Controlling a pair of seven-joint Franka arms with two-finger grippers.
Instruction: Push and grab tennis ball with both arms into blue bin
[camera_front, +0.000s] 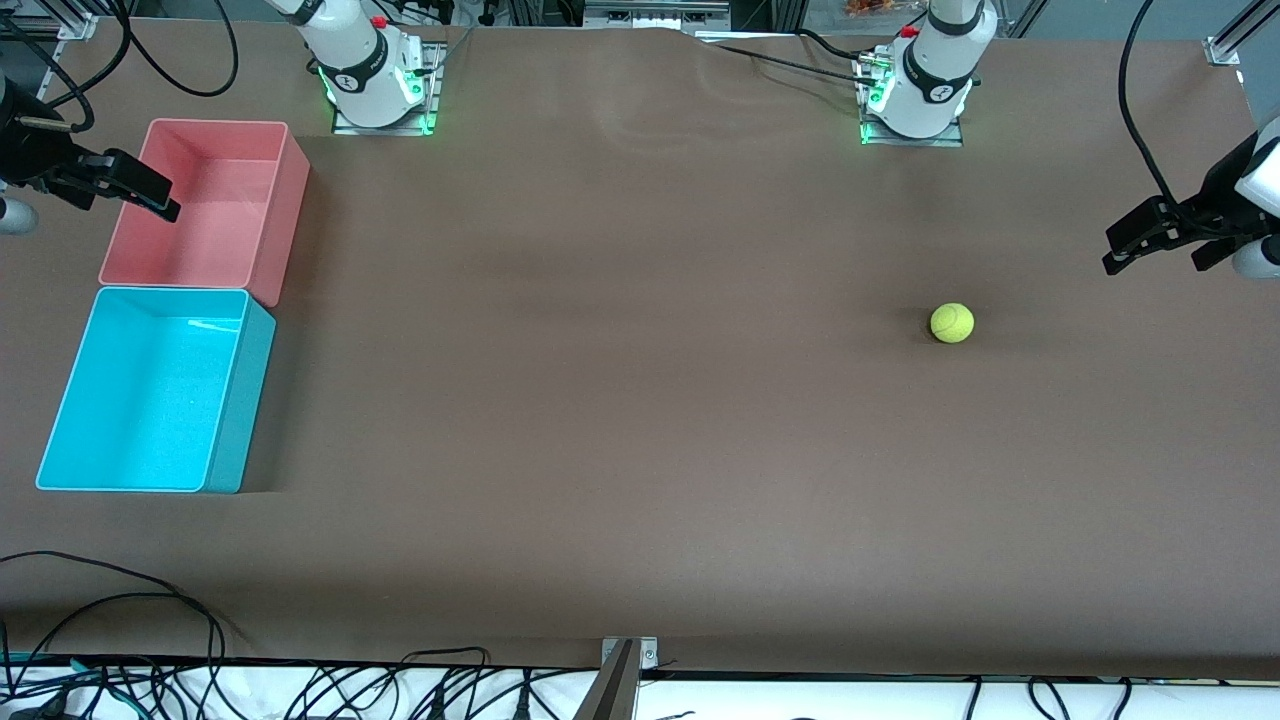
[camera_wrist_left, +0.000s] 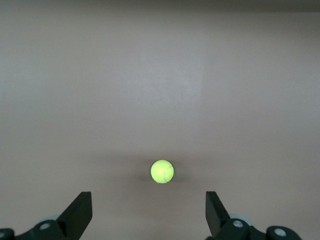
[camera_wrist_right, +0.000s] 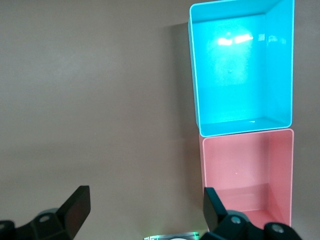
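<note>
- Blue bin (camera_front: 70, 430): sits on the brown table (camera_front: 620, 420) at the right arm's end, on the side nearer the front camera. Nothing lies inside it; only light glare shows on its floor. Also seen in the right wrist view (camera_wrist_right: 240, 65).
- Pink bin (camera_front: 270, 215): just beside the blue bin, their short walls touching or nearly so, farther from the front camera. Nothing inside it either.
- Tennis ball (camera_front: 952, 323): rests on the bare table toward the left arm's end, well apart from both bins, touching neither gripper. In the left wrist view (camera_wrist_left: 162, 171) it lies ahead of the fingers, roughly centred between them.
- Left gripper (camera_front: 1125, 250): up in the air over the table toward the left arm's end, near the ball; fingers (camera_wrist_left: 80, 212) spread wide, holding nothing.
- Right gripper (camera_front: 160, 200): high over the table beside the pink bin, on the side facing the middle of the table; fingers (camera_wrist_right: 77, 207) spread wide, holding nothing.
</note>
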